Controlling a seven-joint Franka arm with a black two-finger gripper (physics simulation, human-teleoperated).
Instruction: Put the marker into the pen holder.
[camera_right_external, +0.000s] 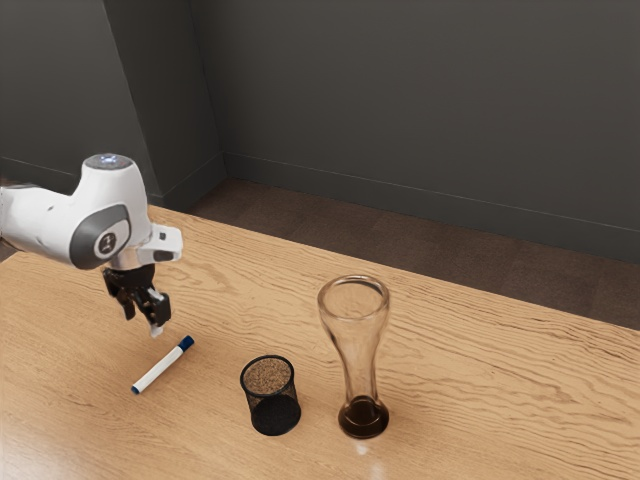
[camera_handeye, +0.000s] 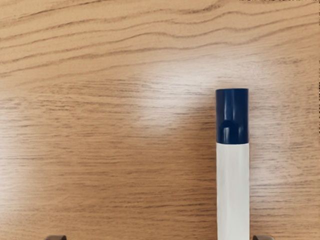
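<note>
We open on the big dark wall (camera_right_external: 420, 110) standing behind everything, a strip of brown floor (camera_right_external: 420, 240) at its foot, and in front of it the broad wooden table (camera_right_external: 520, 400), grain running right across. Reaching in from the exterior view's left comes our white arm (camera_right_external: 105, 205), and below it hangs the black gripper (camera_right_external: 142, 324) — over the wood, fingers spread wide, nothing pinched between them! Over toward the exterior view's right we have the tall, see-through glass (camera_right_external: 358, 350), upright, narrow in the waist, dark at the base. Just beside it sits the pen holder (camera_right_external: 268, 397), a black mesh cup, upright too, between the glass and our marker. And here's the marker (camera_right_external: 160, 368) itself, lying flat on the table near the gripper, apart from the holder. Our wrist view puts its white barrel close to one of the fingertips (camera_handeye: 263, 238), well over from the other — nicely off-centre. Smallest of all, the dark blue cap (camera_handeye: 232, 116), on the marker's end nearer the wall, catching a little shine.
</note>
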